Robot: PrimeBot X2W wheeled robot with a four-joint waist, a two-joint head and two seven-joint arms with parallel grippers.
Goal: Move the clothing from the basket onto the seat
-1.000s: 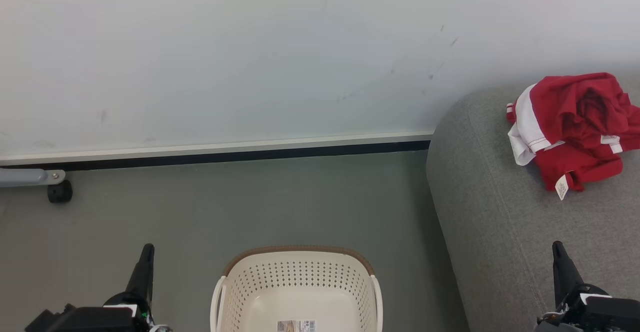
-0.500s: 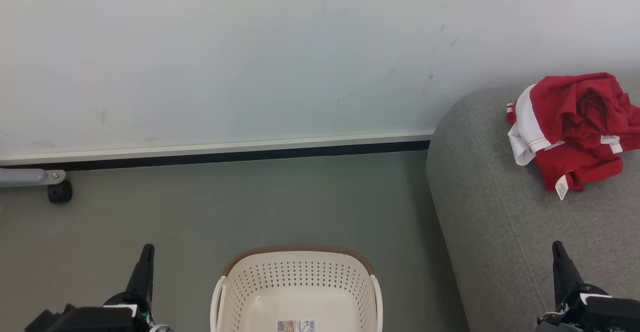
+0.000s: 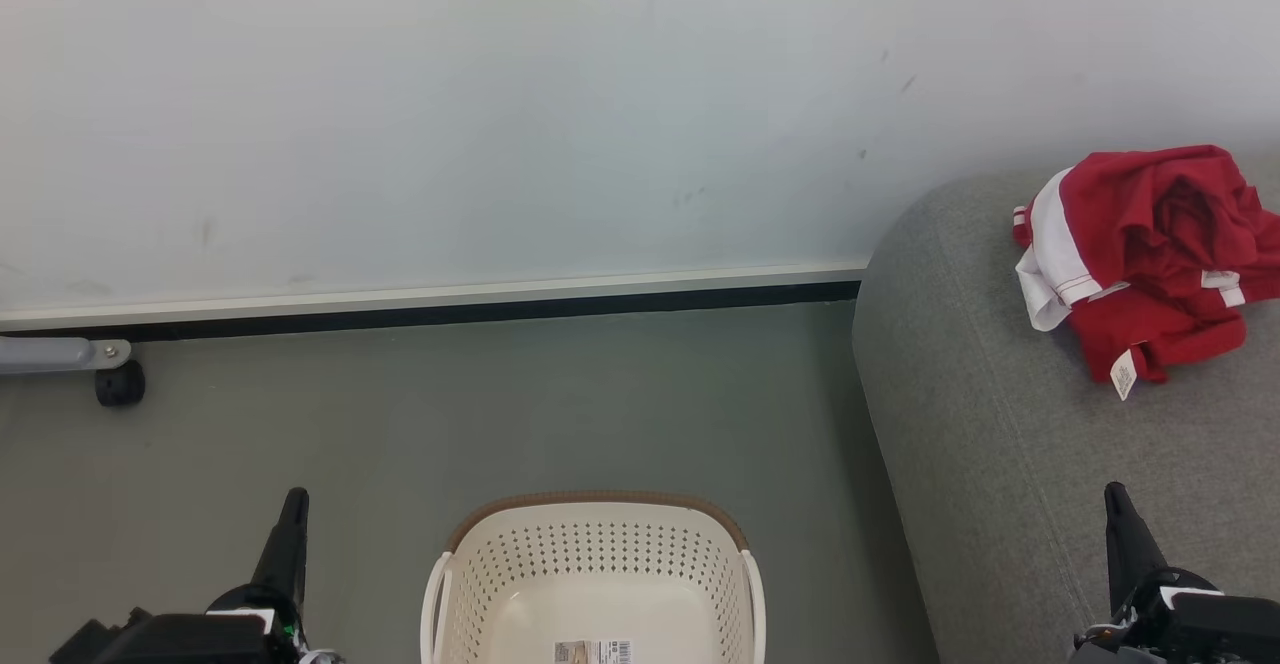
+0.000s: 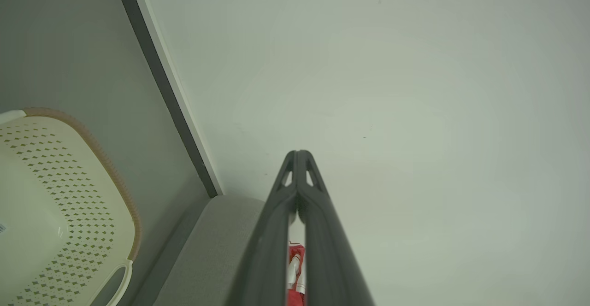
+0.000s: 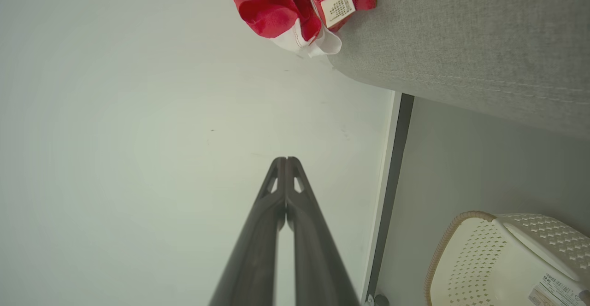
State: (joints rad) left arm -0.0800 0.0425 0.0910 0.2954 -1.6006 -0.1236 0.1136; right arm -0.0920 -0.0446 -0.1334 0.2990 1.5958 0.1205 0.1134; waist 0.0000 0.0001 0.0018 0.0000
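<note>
Pale wall (image 3: 500, 94) takes up the upper half of your head view, and a white-and-black skirting (image 3: 450, 306) runs below it above the grey floor (image 3: 560, 404).

You have two bits of writing to check. A sticker (image 3: 593, 652) lies on the bottom of the basket (image 3: 597, 497). The right wrist view shows a barcode and lines of print on it, too small to read. A white tag (image 3: 1124, 376) hangs from the near edge of the clothing (image 3: 1150, 244). In the right wrist view it carries rows of small dark print, which you can't make out either.

Both arms sit low and drawn back. The left jaws point up the head view at lower left, over the floor and left of the basket. The right jaws point the same way at lower right, over the near part of the seat (image 3: 1000, 444). Each pair is pressed together at the tips and holds nothing. In the wrist views the left fingers (image 4: 276, 232) and the right fingers (image 5: 258, 241) meet at the tip and aim at the wall.

The clothing lies on the seat at upper right, well apart from both jaws and from the basket. It is a crumpled red heap with a white panel along its left side and white stripe trim. You can't tell one garment from another in the heap. The basket stands on the floor between the arms, near the seat's edge. It is cream and perforated, with a brown rim.
</note>
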